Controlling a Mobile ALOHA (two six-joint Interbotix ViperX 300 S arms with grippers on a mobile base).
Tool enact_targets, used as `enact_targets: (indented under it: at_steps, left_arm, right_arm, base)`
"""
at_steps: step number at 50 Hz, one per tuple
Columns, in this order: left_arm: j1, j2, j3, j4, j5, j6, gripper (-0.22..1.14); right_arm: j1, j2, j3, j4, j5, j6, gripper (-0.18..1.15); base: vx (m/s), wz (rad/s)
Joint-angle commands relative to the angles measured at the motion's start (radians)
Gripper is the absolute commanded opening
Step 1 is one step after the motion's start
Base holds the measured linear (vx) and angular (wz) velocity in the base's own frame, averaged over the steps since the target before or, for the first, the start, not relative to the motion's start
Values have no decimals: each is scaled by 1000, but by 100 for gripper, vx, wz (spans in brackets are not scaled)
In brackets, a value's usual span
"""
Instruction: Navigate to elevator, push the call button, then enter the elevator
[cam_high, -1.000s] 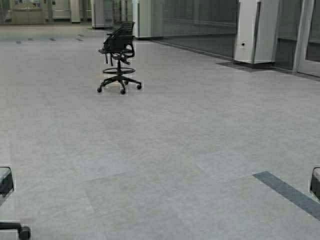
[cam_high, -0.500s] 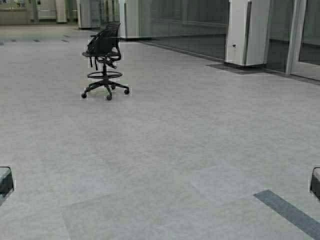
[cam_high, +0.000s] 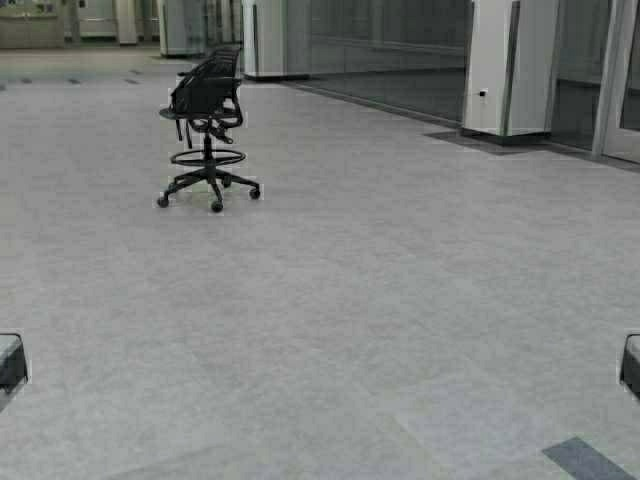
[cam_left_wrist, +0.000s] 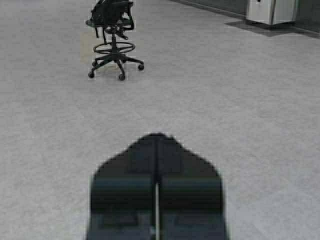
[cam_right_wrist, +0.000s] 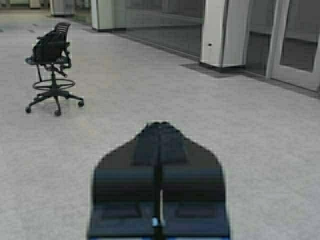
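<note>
still driving: no elevator or call button in view yet. keep the chair (cam_high: 207, 138) off to the left, scan the pillar (cam_high: 500, 70) side. left pincer (cam_left_wrist: 157, 145) and right pincer (cam_right_wrist: 159, 131) sit pressed together.

The left gripper (cam_left_wrist: 157, 137) is held low and pointing straight ahead toward twelve o'clock — its two dark fingers (cam_left_wrist: 142, 155) are pressed together along a thin centre seam, no gap between them. The right gripper (cam_right_wrist: 159, 125) sits in the same pose, level and aimed forward, fingers (cam_right_wrist: 175, 147) closed flat against each other. From the high view only a dark corner of each arm shows — the left arm (cam_high: 10, 365) at about eight o'clock, the right arm (cam_high: 630, 365) at about four o'clock.
</note>
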Motion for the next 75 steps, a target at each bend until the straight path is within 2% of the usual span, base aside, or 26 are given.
enact_targets:
  at_steps: [1,53,75]
  left_arm:
    - [0,14,-18,2,-11,-3,3]
    - [0,15,-11,2,-23,-15,3]
    - [0,21,-20,3,-35,-28,3]
  right_arm:
    - [-3,3,-15,0,-12,-3,5]
    - [-2,-40,18,-2,-40,-5,5]
    - [-2,-81,26,0,-57,2,5]
  base:
    - [70,5]
    - [70,24]
    - [67,42]
